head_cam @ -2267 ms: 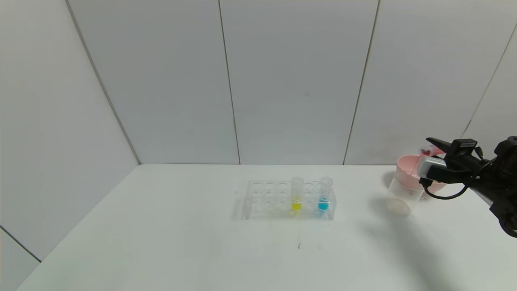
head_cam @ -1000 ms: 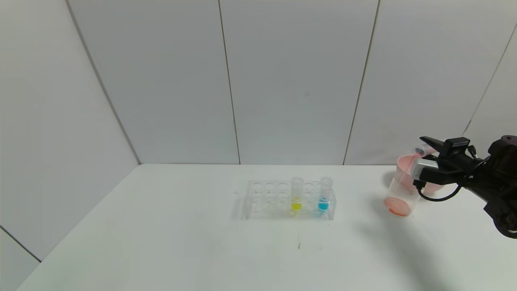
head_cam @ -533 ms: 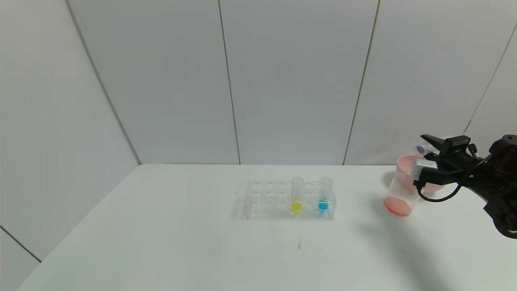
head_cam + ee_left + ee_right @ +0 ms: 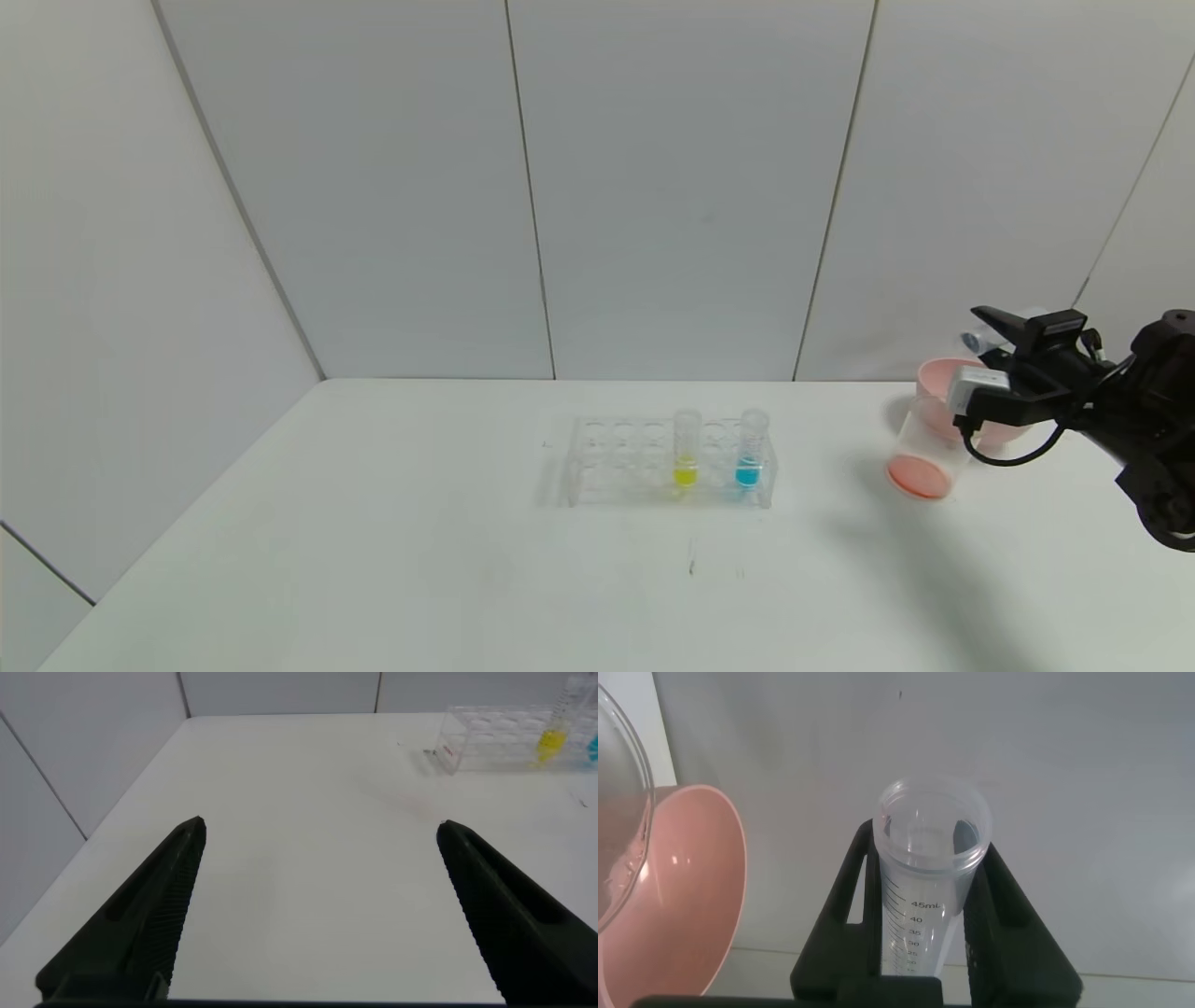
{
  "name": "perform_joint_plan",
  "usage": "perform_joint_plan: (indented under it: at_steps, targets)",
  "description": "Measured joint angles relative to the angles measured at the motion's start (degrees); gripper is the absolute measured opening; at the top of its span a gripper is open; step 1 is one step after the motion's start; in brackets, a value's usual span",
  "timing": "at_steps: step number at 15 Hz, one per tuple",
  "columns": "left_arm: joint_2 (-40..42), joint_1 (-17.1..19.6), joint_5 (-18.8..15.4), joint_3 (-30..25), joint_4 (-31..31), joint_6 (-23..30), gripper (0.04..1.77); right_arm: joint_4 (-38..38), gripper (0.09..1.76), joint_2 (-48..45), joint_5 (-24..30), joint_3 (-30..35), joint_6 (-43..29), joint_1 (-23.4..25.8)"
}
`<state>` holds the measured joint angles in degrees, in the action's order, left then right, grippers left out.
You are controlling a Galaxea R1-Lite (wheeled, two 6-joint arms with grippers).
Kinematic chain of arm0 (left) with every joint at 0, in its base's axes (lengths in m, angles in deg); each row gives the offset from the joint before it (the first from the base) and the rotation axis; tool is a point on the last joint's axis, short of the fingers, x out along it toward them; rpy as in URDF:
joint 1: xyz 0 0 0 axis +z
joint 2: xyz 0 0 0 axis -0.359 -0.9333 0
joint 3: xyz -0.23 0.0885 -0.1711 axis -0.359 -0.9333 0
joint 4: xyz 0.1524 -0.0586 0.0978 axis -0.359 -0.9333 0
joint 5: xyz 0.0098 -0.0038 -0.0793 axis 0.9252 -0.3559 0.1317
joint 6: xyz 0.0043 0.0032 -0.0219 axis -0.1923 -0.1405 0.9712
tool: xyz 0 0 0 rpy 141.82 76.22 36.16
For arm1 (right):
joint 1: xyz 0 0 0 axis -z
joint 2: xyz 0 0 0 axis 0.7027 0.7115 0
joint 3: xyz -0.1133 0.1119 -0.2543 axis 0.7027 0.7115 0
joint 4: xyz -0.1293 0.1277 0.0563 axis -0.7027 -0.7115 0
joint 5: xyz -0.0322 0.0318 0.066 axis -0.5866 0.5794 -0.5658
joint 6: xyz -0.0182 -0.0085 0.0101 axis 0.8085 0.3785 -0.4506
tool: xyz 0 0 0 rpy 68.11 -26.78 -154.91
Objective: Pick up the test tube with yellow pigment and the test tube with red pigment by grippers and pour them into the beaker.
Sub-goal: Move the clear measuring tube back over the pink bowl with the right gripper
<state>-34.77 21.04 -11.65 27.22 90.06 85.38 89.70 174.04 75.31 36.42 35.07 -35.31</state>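
Note:
My right gripper (image 4: 991, 332) is shut on the red pigment test tube (image 4: 977, 341), held tilted on its side above the pink bowl and the beaker. In the right wrist view the tube (image 4: 926, 891) sits between the black fingers (image 4: 1013, 915) and looks empty. The clear beaker (image 4: 922, 448) stands at the right with orange-red liquid in its bottom. The yellow pigment test tube (image 4: 686, 453) stands upright in the clear rack (image 4: 616, 462); it also shows in the left wrist view (image 4: 553, 730). My left gripper (image 4: 320, 824) is open and empty over the table's left part, far from the rack.
A blue-liquid tube (image 4: 750, 453) stands in the rack to the right of the yellow one. The pink bowl (image 4: 934, 378) stands just behind the beaker and shows in the right wrist view (image 4: 691, 887). Grey walls close the table's back and left.
The red liquid has left the tube and now lies in the beaker's bottom. My right gripper has risen slightly with the emptied tube. The rack's tubes have not moved.

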Motion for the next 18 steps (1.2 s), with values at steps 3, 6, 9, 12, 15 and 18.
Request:
perform_joint_plan:
  at_steps: [3, 6, 9, 12, 15, 18]
  targets:
    - [0.00, 0.00, 0.00, 0.00, 0.00, 0.00, 1.76, -0.05, 0.56, 0.00, 0.02, -0.04, -0.04, -0.02]
    - [0.00, 0.00, 0.02, 0.00, 0.00, 0.00, 1.76, -0.10, 0.56, 0.00, -0.06, 0.16, -0.41, -0.06]
    - [0.00, 0.00, 0.00, 0.00, -0.02, 0.00, 1.76, -1.39, 0.56, -0.05, -0.60, -1.46, -6.68, -0.24]
    - [0.00, 0.00, 0.00, 0.00, 0.00, 0.00, 1.76, -3.63, 0.56, -0.07, -2.44, -5.02, -23.45, -0.39]
    - [0.00, 0.00, 0.00, 0.00, 0.00, 0.00, 1.76, -3.88, 0.56, -0.20, -3.61, -7.25, -44.02, -0.30]
    - [0.00, 0.00, 0.00, 0.00, 0.00, 0.00, 1.76, -4.05, 0.56, -0.16, -5.40, -7.80, -65.01, 0.39]
